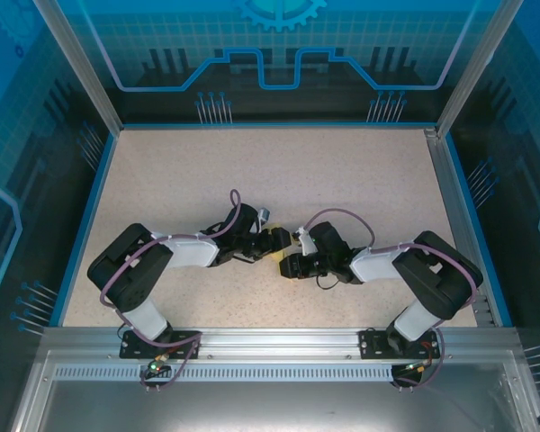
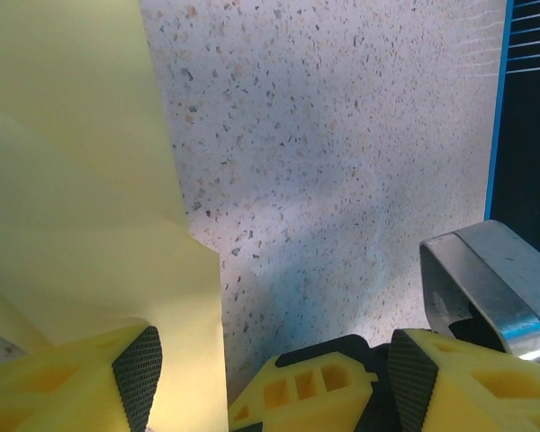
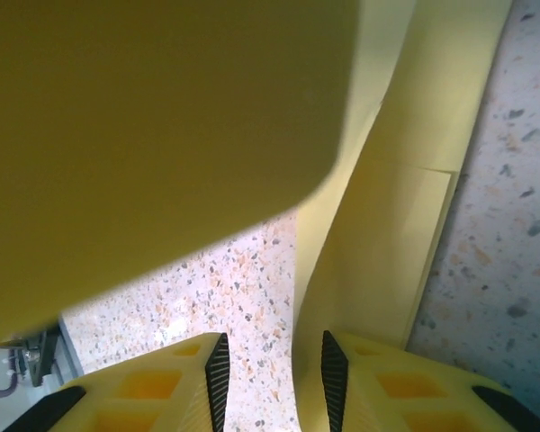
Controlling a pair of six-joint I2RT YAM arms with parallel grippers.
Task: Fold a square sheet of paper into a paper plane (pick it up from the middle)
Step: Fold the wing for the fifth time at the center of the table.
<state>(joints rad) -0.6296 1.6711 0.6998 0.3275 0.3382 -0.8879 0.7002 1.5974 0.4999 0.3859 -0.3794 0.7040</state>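
The yellow sheet of paper (image 1: 275, 241) lies folded and small on the table where the two arms meet. In the left wrist view the sheet of paper (image 2: 81, 198) spreads in layers with creases at the left, beside the left finger pad (image 2: 137, 371). My left gripper (image 2: 270, 349) stands wide open, with a yellow finger (image 2: 310, 391) of the other gripper between its jaws. My right gripper (image 3: 274, 351) is open over the edge of the folded paper. A narrow folded band of the paper (image 3: 378, 252) runs along its right fingertip (image 3: 333, 373), not pinched.
A blurred yellow finger (image 3: 144, 135) hangs close over the upper left of the right wrist view. A metal bracket (image 2: 486, 283) sits at the right of the left wrist view. The blue table edge (image 2: 502, 108) is beyond. The speckled table (image 1: 279, 171) stretches behind the arms.
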